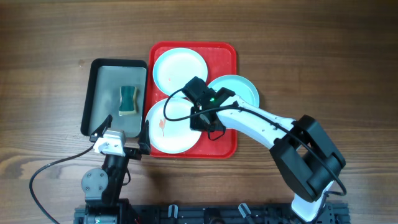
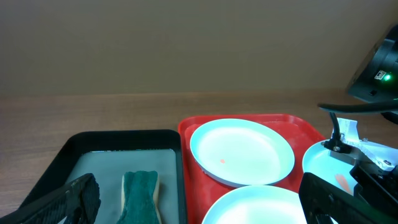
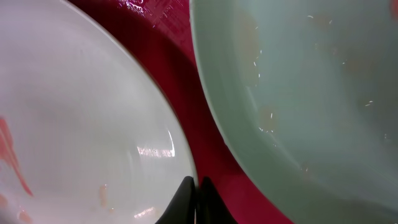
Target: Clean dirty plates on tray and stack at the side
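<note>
The red tray (image 1: 225, 57) holds three plates. One plate (image 1: 180, 67) lies at the back with a small red spot. A front plate (image 1: 169, 130) has red smears on its left part. A third, aqua plate (image 1: 241, 88) overhangs the tray's right edge. My right gripper (image 1: 200, 118) is low over the front plate's right rim. In the right wrist view its fingertips (image 3: 194, 194) are pinched together on that plate's rim (image 3: 93, 124), with the aqua plate (image 3: 311, 81) beside it. My left gripper (image 1: 124, 138) is open and empty at the near edge, as the left wrist view (image 2: 199, 208) shows.
A dark grey metal tray (image 1: 99, 74) stands left of the red tray and holds a green sponge (image 1: 127, 99), which also shows in the left wrist view (image 2: 140, 196). Bare wooden table (image 1: 323, 56) lies to the right and far left.
</note>
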